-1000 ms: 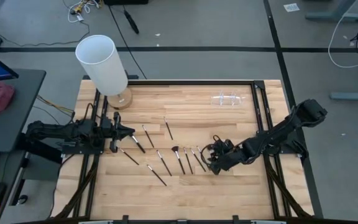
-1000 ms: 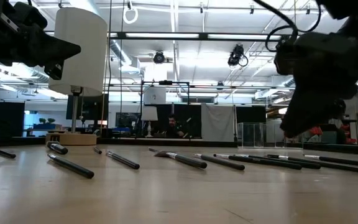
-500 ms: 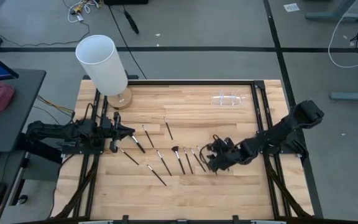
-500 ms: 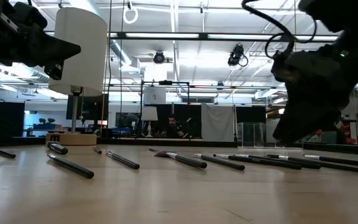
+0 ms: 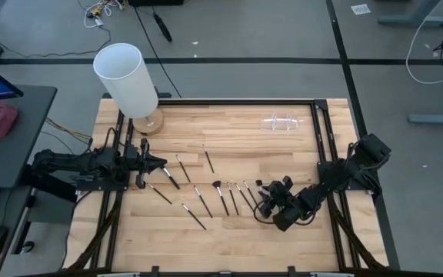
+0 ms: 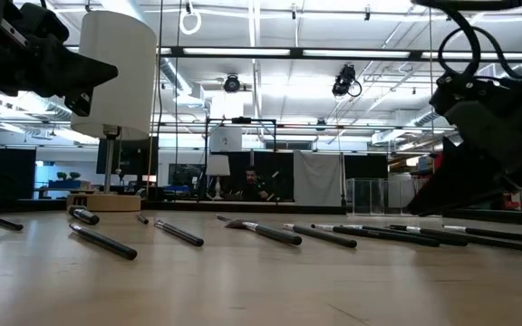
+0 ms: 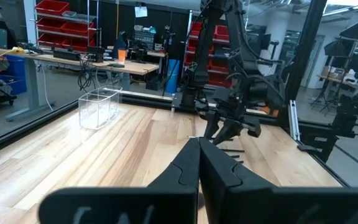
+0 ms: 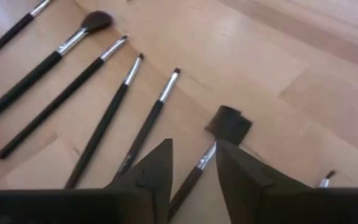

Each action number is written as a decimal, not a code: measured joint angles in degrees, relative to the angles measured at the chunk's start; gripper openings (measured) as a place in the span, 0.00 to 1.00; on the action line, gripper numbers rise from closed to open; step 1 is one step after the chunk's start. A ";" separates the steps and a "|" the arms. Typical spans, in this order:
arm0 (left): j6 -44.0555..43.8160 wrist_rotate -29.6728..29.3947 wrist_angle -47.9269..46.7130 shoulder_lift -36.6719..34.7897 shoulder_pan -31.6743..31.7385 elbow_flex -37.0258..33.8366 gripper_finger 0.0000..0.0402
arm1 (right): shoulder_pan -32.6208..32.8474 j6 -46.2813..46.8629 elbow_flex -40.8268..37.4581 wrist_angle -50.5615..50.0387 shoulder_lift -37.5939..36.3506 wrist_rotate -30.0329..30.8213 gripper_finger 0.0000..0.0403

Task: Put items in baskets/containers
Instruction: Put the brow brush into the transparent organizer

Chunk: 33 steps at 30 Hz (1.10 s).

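Note:
Several thin dark-handled makeup brushes [image 5: 206, 196] lie flat in a loose row across the middle of the table. The clear plastic holder [image 5: 281, 121] stands near the far right corner, with nothing in it that I can see. My right gripper [image 8: 193, 148] is open and low over the right end of the row. Its fingers stand on either side of the handle of a brush with a flat dark head [image 8: 229, 121], and I see no touch. My left gripper [image 5: 162, 163] is shut and hovers above the left end of the row.
A tall white cylinder [image 5: 125, 77] on a round wooden base [image 5: 151, 123] stands at the far left corner. Black frame rails [image 5: 321, 146] run along the table's sides. Bare wood lies between the brush row and the holder, and along the near edge.
My right gripper has moved toward the table's near edge and slightly right, ending at the rightmost brushes. The brushes have stayed where they were.

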 joint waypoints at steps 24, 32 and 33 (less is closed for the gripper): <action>0.01 -0.01 0.00 0.00 0.01 -0.01 0.01 | 1.54 6.10 0.22 2.73 9.14 2.07 0.32; 0.01 -0.01 0.00 0.00 0.00 -0.01 0.01 | 3.24 9.87 0.24 5.59 14.28 9.01 0.18; 0.01 -0.01 -0.01 0.00 0.02 0.00 0.01 | 3.32 9.98 0.24 6.58 14.90 9.87 0.14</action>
